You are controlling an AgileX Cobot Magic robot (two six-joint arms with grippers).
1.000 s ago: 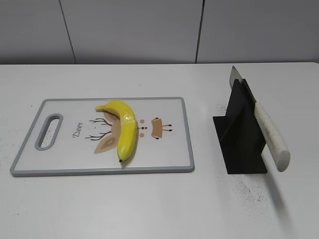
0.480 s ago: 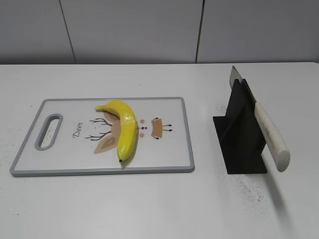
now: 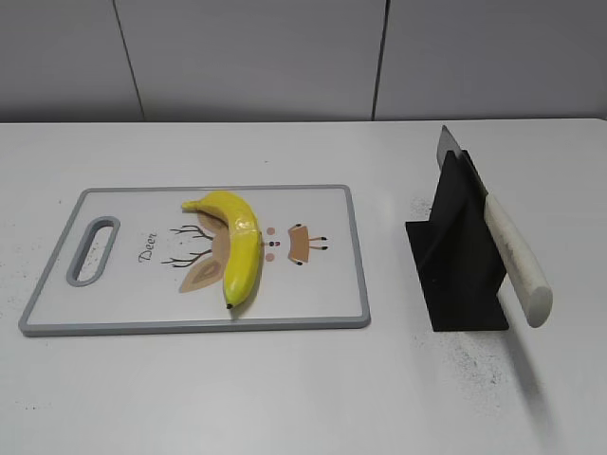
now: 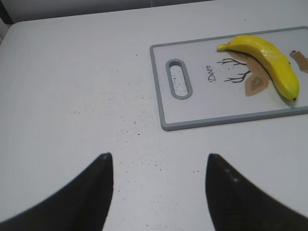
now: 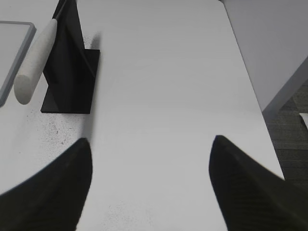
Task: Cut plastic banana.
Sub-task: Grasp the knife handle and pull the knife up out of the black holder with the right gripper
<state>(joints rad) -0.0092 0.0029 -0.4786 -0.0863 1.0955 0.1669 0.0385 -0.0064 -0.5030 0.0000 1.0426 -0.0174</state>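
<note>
Nothing has been touched yet, as far as I can judge. The banana lies on the cutting board, its long axis running roughly toward and away from me, stem end at the far side. The knife leans in its black stand off to the board's right, pale handle pointing my way. The right claw hangs wide and empty, with that handle ahead and to its left, so it's the nearer arm. The left claw, also wide apart, hovers over bare surface, the board ahead to its right.
</note>
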